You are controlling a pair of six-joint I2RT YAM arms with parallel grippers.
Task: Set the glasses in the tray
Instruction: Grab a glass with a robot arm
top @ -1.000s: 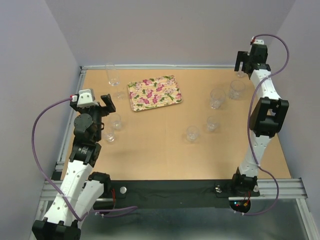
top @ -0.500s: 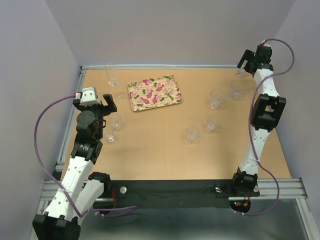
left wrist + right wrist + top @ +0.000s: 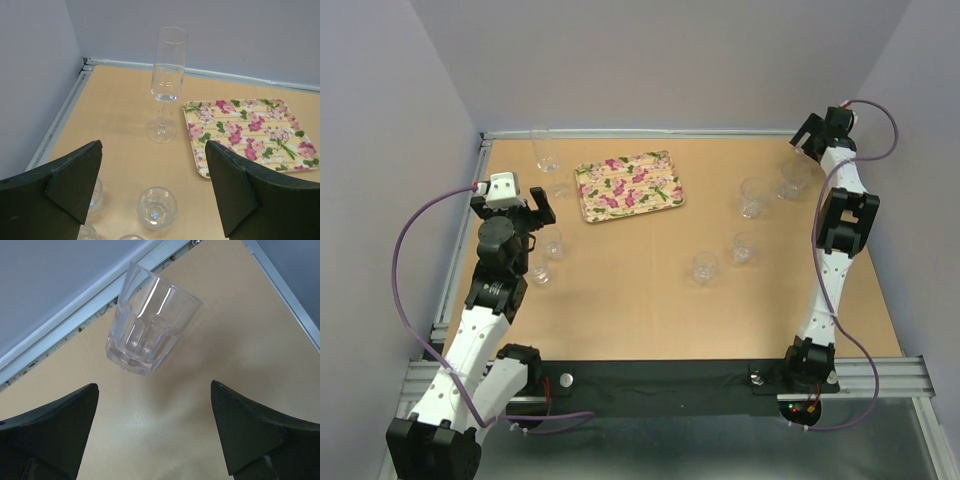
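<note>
The floral tray [image 3: 628, 186] lies at the back middle of the table and also shows in the left wrist view [image 3: 250, 132]. Several clear glasses stand scattered. Two small ones [image 3: 552, 243] [image 3: 537, 268] stand by my left gripper [image 3: 527, 208], which is open and empty above them. In the left wrist view [image 3: 154, 145] a small glass [image 3: 156, 207] sits between and below the fingers. My right gripper [image 3: 812, 132] is open and empty at the far right corner, with a faceted tumbler [image 3: 150, 322] just ahead of its fingers [image 3: 65, 415]. More glasses stand at the right [image 3: 754, 196] [image 3: 793, 178] [image 3: 745, 247] [image 3: 705, 266].
A tall stemmed flute [image 3: 546, 148] stands at the back left, left of the tray, and also shows in the left wrist view [image 3: 167, 75]. A metal rail [image 3: 460, 250] edges the table. Purple walls close in the back and both sides.
My right gripper has come down at the far right corner and turned over the tumbler there. My left gripper has barely moved. No glass has moved.
</note>
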